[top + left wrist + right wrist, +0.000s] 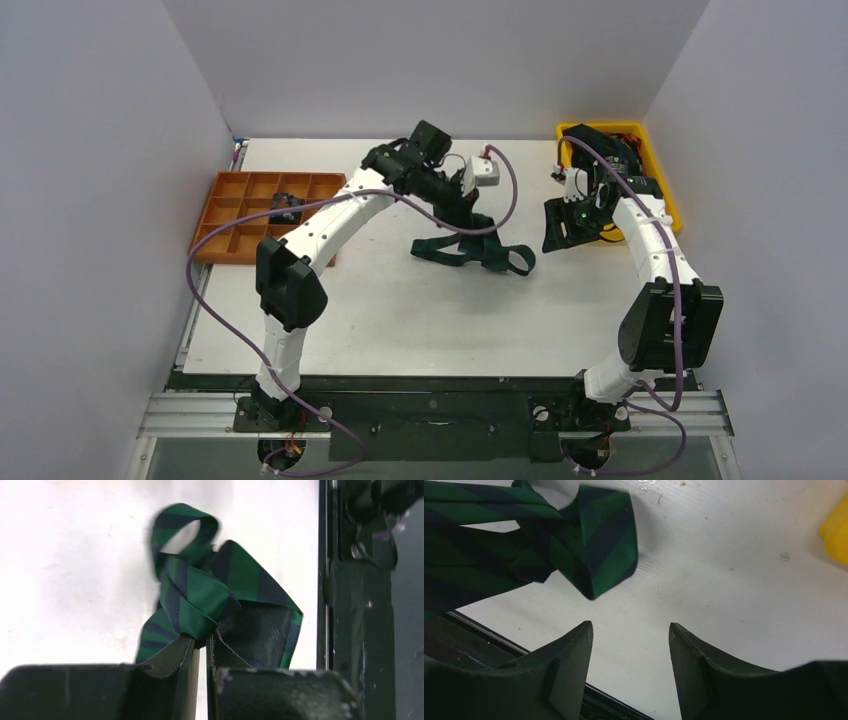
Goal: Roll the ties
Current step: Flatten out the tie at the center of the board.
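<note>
Setting: A white table [400, 320] walled in by pale panels, seen from above with both arm bases at the bottom of the frame.

Tie: A green-and-navy tie [470, 250] hangs in loose loops and folds above the centre of the table, well apart from both containers. In the left wrist view the tie [200, 595] rises from the fingertips in a crumpled fold, with one open loop at upper centre of the frame.

Left gripper: The left gripper [472, 212] reaches in from the left and sits at the upper part of the tie. Up close, the left gripper [202, 647] has its fingers pressed together on a fold of the tie, pinching the fabric.

Right gripper: The right gripper [568, 222] hangs right of centre, between the tie and the bin. In its own view the right gripper [630, 635] stands with fingers spread and nothing between them; a squared end of the tie [599, 545] hangs above the table at upper left, clear of both fingers.

Tray: An orange divided tray [222, 178] sits at the left edge of the table, with a small dark coil [286, 205] in one of its central compartments.

Bin: A yellow bin [655, 160] stands at upper right, its dark contents partly hidden by the right arm.
</note>
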Tool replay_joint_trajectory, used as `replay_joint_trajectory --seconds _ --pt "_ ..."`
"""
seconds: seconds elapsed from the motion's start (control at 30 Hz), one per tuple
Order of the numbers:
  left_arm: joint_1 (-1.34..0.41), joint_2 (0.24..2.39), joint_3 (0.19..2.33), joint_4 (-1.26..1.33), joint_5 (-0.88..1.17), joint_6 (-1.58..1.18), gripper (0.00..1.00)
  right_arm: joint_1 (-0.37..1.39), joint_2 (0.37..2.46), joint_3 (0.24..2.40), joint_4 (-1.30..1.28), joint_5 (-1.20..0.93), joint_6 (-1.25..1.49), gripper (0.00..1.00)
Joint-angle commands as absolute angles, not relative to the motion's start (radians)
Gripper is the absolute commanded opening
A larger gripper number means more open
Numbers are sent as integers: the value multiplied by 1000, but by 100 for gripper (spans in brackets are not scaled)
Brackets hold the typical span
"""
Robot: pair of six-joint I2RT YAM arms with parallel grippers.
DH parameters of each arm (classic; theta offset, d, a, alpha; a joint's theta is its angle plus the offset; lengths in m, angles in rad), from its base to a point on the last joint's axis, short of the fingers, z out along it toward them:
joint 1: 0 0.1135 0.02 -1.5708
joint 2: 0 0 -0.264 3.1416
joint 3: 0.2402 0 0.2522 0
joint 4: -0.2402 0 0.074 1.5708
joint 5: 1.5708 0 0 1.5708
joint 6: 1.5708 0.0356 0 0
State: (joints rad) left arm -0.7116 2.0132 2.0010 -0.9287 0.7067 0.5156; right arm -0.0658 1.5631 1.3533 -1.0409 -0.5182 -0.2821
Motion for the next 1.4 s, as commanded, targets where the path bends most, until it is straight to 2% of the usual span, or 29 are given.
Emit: replay_joint_trajectory --seconds 0.0,0.07,0.17,0.23,0.27,0.3,0.33,0.4,0.47,0.6,0.77,0.87,1.0,1.23,1.37 --pt "-620 2184 2239 -1112 804 431 4 -72 1568 1424 -1066 -488 -319 53" --pt "-621 2236 2320 -1206 809 458 3 -73 1563 1426 -1068 -485 -321 53" --pt "-634 2215 2249 -1173 833 451 3 -71 1555 1420 -1073 -487 -321 54" --pt "-653 2166 2147 -1122 833 467 15 -69 1555 1411 -1079 -494 -320 54" --pt "-671 2126 2072 -1084 830 489 26 -68 1555 1407 -1080 -496 -317 54" --pt "-680 2104 2035 -1061 830 499 31 -65 1557 1401 -1083 -504 -316 54" --pt "-692 2063 1957 -1017 833 516 44 -63 1557 1397 -1083 -507 -313 54" --pt "-698 2003 1837 -923 812 523 59 -58 1556 1386 -1084 -513 -313 54" --pt "-684 1952 1713 -811 751 511 62 -56 1554 1368 -1084 -514 -318 54" --pt "-628 1882 1526 -652 677 586 64 -52 1551 1329 -1094 -513 -330 53" --pt "-671 1845 1397 -557 469 858 65 -55 1550 1310 -1100 -516 -334 51" --pt "-692 1885 1415 -575 424 910 65 -56 1551 1311 -1108 -516 -337 51" --pt "-742 1961 1445 -532 250 927 65 -66 1547 1311 -1118 -516 -337 51" --pt "-787 2080 1573 -536 213 942 65 -78 1540 1305 -1145 -527 -336 51" --pt "-829 2177 1645 -592 124 967 64 -84 1532 1303 -1147 -542 -325 50"
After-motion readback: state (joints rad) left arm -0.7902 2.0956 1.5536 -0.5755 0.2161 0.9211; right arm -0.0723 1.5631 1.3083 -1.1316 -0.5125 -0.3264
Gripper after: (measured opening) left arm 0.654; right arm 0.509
